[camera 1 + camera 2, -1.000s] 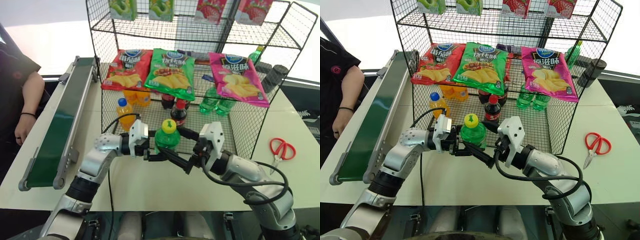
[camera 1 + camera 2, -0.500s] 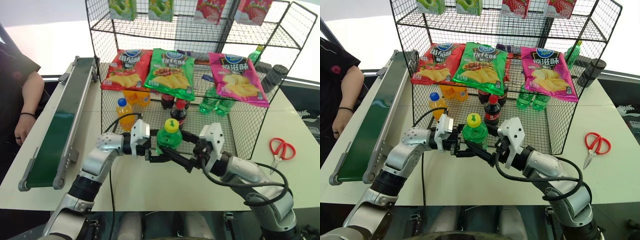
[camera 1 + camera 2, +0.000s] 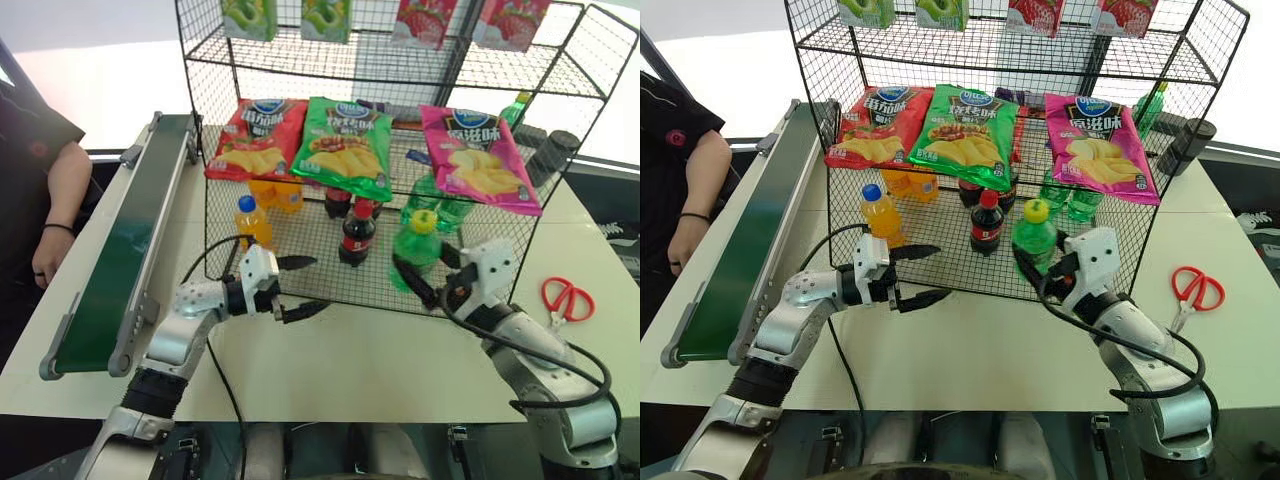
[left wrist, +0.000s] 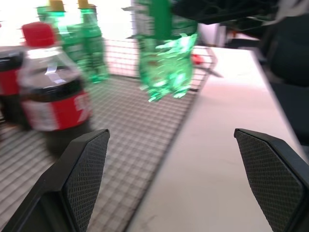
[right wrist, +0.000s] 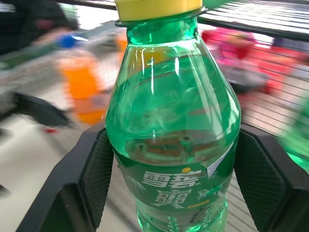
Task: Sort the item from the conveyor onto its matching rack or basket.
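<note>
We see the right gripper (image 3: 1045, 272) clenched on the small clear-green soda bottle with the yellow cap (image 3: 1034, 236), held upright just above the front edge of the black wire-mesh rack (image 3: 940, 262), lowest tier. Beside it stand a dark cola bottle with a red cap (image 3: 986, 224) and an orange-drink bottle with a blue cap (image 3: 879, 214). The left gripper (image 3: 914, 275) hangs empty, fingers spread, at the rack's front. The dark green conveyor belt (image 3: 745, 245) lies off to the left.
</note>
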